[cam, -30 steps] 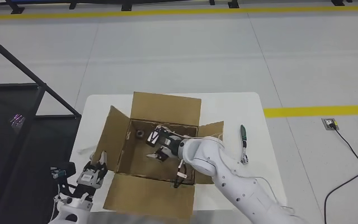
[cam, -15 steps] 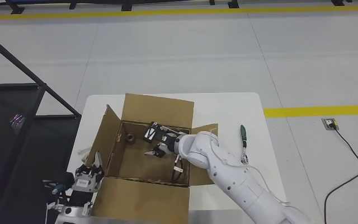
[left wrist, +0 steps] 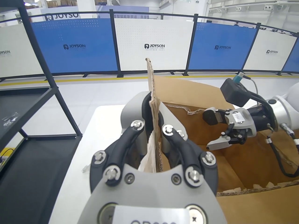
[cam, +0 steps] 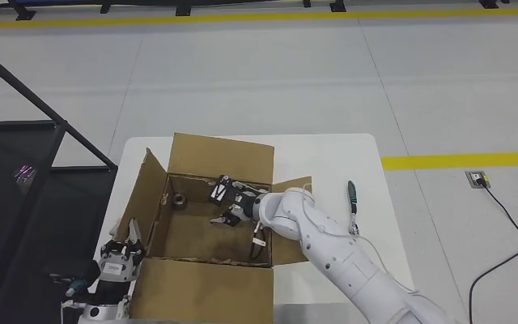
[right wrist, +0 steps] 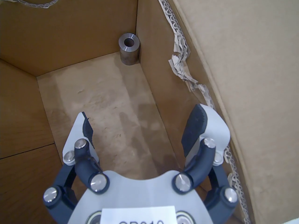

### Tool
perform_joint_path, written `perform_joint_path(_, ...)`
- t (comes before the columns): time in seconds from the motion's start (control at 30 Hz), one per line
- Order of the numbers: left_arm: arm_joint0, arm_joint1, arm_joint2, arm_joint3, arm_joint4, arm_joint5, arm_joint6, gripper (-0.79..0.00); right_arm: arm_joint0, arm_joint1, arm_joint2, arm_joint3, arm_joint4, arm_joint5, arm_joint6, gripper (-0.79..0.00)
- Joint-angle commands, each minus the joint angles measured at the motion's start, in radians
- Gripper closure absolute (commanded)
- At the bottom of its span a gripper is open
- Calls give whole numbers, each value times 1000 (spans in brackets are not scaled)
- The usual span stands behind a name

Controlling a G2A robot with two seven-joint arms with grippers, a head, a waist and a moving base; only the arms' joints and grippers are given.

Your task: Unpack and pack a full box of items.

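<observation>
Our right gripper point(right wrist: 142, 120) has its jaws spread wide with nothing between them. It hangs inside the box point(cam: 218, 158), over the bare floor, well apart from the sleeve point(right wrist: 129, 47). Our left gripper point(left wrist: 153, 108) is clamped on the box's side flap point(left wrist: 150, 78), the cardboard edge pinched between its jaws; in the top view it sits at the lower left of the frame.

In that view the sleeve is left of centre, in the box's upper left corner. It stands upright, bore up, close against both walls.

We judge it to be solid metal: stiff, dense for its size, and smooth enough to slip in a light grip. We would take it across its round side, near mid-height, and squeeze firmly. The two walls leave little room for a finger behind it, so we may need to come in along the corner's diagonal, or nudge it out first. The flap is light and bends easily.

The box rests on the white table point(cam: 340, 154).
</observation>
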Motion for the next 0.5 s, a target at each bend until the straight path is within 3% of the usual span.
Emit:
perform_joint_path(0.0,-1,-1,2,5,8,-4,5,0,4,-3,0,13,2,-4,-3,-785)
perform_joint_path(0.47,8,-13,2,-25,65,13,48,0,30,-28,1,91,-1,6,-50,-785)
